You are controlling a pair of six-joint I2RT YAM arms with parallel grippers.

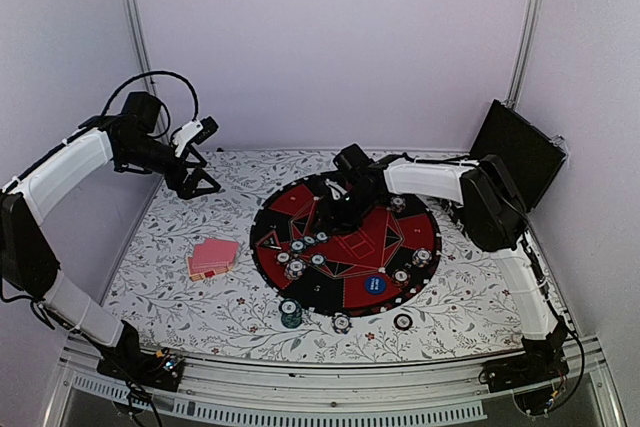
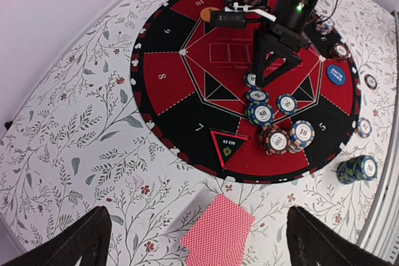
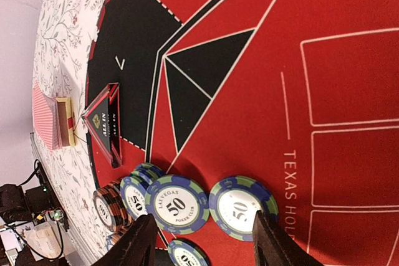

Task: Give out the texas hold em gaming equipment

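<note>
Several poker chips lie in a cluster on the left half of the round red-and-black mat. My right gripper hangs over them, open. In the right wrist view its fingertips straddle two blue-green "50" chips lying flat, and it grips nothing. A deck of pink-red-backed cards sits on the floral cloth left of the mat. My left gripper is open, high over the back left, with the cards far below between its fingers.
A blue disc lies on the mat's near edge and an orange disc at its far side. A green chip stack and single chips sit off the mat in front. A black case stands open at back right.
</note>
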